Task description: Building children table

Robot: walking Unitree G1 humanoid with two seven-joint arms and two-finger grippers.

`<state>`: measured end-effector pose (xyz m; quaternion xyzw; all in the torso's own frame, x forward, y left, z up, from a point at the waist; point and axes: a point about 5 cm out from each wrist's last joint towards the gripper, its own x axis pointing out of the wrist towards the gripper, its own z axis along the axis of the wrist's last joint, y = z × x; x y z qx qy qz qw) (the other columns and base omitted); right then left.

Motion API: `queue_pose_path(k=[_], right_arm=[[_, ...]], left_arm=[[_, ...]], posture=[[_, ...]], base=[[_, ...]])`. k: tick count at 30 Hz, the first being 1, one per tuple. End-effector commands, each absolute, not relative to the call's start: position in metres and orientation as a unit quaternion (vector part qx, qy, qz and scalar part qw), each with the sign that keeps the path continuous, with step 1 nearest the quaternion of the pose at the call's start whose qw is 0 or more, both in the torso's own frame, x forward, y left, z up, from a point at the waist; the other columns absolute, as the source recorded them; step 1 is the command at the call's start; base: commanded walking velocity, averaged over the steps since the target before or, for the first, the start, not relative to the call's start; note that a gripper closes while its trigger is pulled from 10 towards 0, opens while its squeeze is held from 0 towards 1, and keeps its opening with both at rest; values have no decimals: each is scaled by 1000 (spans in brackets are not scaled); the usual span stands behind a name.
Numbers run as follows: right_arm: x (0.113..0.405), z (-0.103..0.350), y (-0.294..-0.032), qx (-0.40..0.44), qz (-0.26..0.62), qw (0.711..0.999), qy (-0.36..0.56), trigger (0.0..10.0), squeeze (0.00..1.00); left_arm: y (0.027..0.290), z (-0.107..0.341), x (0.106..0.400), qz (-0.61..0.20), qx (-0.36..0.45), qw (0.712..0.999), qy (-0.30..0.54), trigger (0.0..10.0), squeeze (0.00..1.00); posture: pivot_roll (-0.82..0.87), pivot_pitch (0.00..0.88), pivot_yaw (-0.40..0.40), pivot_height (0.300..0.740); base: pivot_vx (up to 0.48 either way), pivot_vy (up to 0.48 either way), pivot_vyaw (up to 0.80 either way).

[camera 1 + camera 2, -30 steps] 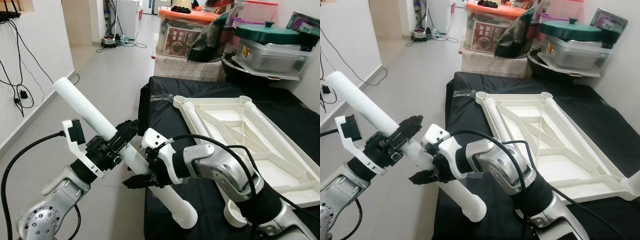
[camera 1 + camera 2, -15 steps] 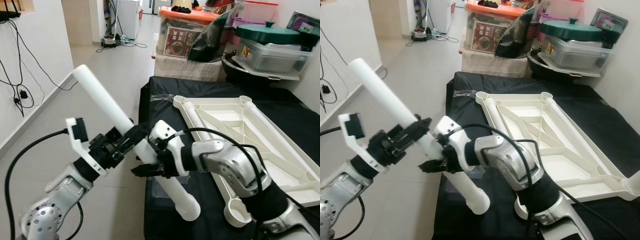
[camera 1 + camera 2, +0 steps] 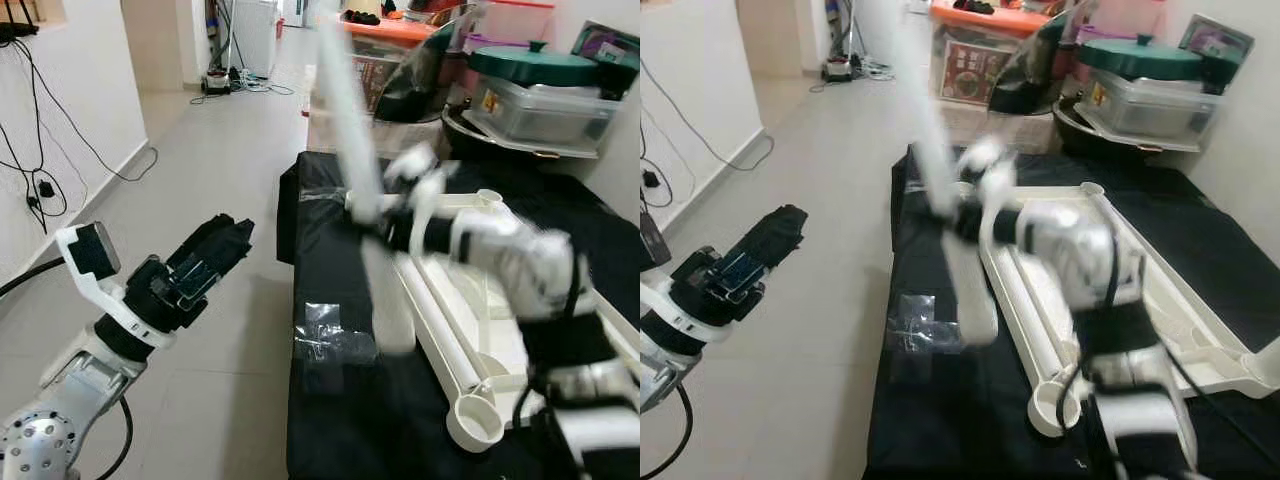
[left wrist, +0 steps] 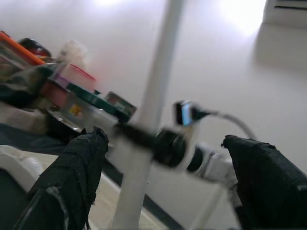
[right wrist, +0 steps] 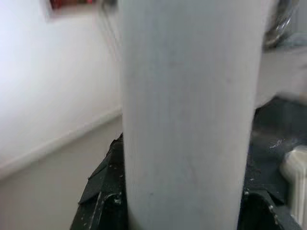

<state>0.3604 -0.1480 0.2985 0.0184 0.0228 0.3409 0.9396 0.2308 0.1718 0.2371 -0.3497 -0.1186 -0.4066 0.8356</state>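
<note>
White table leg [image 3: 360, 180], a long tube, is near upright and motion-blurred at the left side of the upturned white table frame [image 3: 520, 255] on the black-covered table [image 3: 330, 420]. Right gripper [image 3: 385, 225] is clamped around the leg about mid-length; the right wrist view has the tube [image 5: 187, 120] running between its black fingers. Leg's lower end hangs just beside the frame's left rail, not seated in any socket as far as the blur lets me tell. Left gripper [image 3: 215, 250] is off the table's left edge over the floor, fingers spread wide [image 4: 76, 177], holding nothing.

Progress: early. Open round corner socket [image 3: 475, 425] at the frame's near end is empty, far corner sockets look empty too. One leg already stands in the near-right corner; this one needs seating, the rest are still to do. Crumpled clear plastic wrap [image 3: 325, 340] lies on the cloth near the left edge.
</note>
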Motion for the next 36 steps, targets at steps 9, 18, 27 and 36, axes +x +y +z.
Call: queue_pose_path(k=[9, 18, 27, 36], right_arm=[[384, 296, -203, 305, 148, 940, -43, 0, 0], [376, 326, -192, 399, 244, 877, -105, 0, 0], [357, 315, -159, 345, 330, 872, -113, 0, 0], [343, 309, -136, 306, 387, 862, -114, 0, 0]], left_arm=[[169, 185, 236, -313, -233, 921, 3, 10000, 0], [165, 171, 232, -325, -157, 932, 26, 10000, 0], [166, 160, 240, -262, -118, 957, 37, 10000, 0], [165, 163, 240, -286, -119, 950, 40, 10000, 0]], posture=[[94, 0, -116, 740], [89, 0, -113, 740], [92, 0, -114, 740], [99, 0, -112, 740]], base=[[0, 0, 0], [0, 0, 0], [0, 0, 0], [0, 0, 0]])
